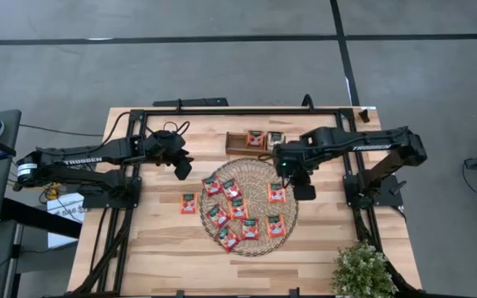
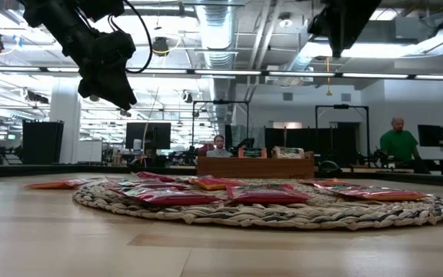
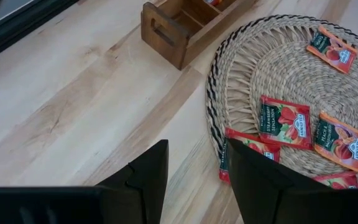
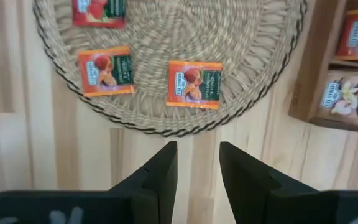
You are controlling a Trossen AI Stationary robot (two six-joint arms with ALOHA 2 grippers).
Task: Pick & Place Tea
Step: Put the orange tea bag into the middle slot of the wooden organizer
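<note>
The light wooden table (image 1: 156,248) carries a round woven mat (image 1: 251,178) near its centre. Directly on the wood at the mat's nine o'clock lies one red-orange tea sachet (image 1: 189,203), just beside the rim. At the mat's twelve o'clock stands a brown wooden tray (image 1: 237,142), close to the mat's edge. A small leafy plant (image 1: 361,271) sits at the mat's four o'clock, well apart.
</note>
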